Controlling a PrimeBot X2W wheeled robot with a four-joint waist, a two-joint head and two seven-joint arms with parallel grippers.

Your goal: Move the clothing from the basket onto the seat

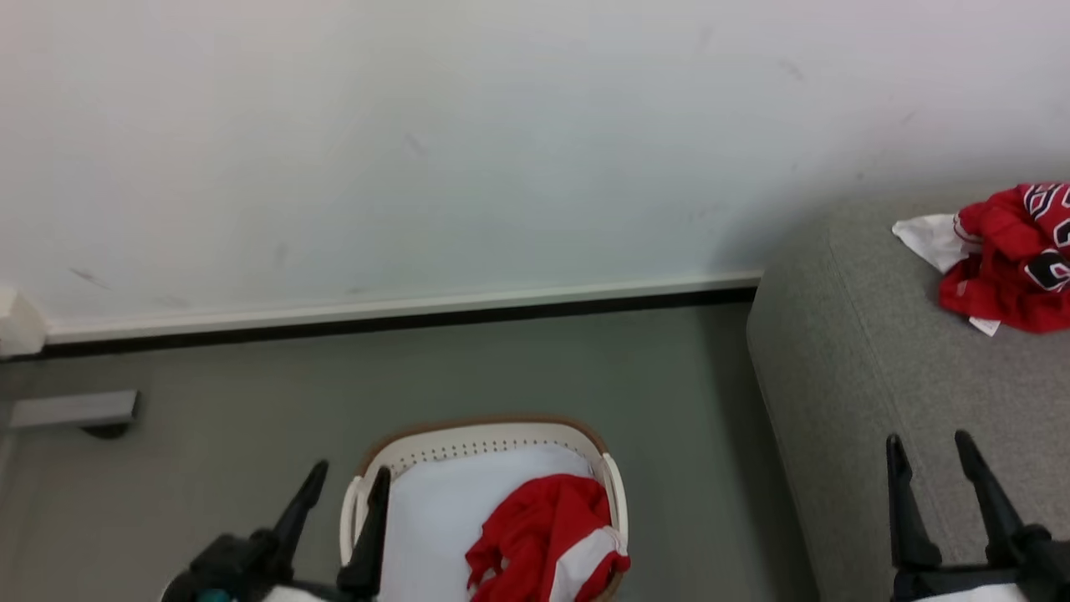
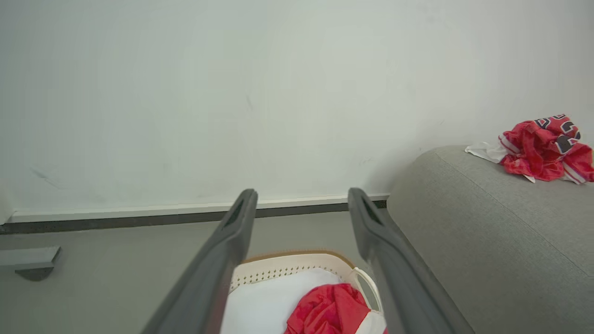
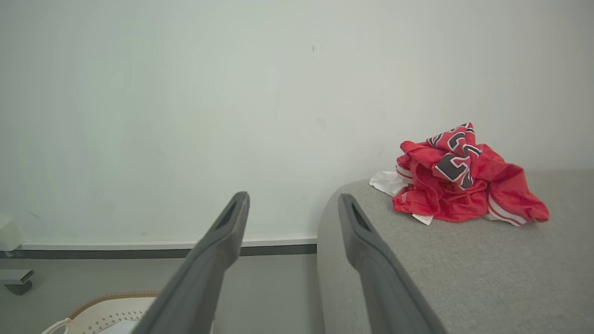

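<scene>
The cream basket [image 1: 485, 436] [image 2: 297, 264] [image 3: 109, 308] with a brown rim stands on the floor at the bottom centre of the head view. A red garment with a white band [image 1: 547, 539] [image 2: 332, 311] lies in its right half on the white liner. A second red garment with black-and-white lettering [image 1: 1011, 259] [image 2: 545, 148] [image 3: 459, 183] lies crumpled on the grey seat [image 1: 878, 368] [image 2: 487, 241] [image 3: 464, 269] at the right. My left gripper [image 1: 347, 485] [image 2: 301, 202] is open and empty over the basket's left rim. My right gripper [image 1: 928, 447] [image 3: 292, 204] is open and empty above the seat's near part.
A pale wall with a white and dark baseboard [image 1: 401, 309] runs behind everything. A grey bracket [image 1: 75, 411] sits on the floor at the far left. Grey floor [image 1: 669, 376] separates the basket from the seat's rounded side.
</scene>
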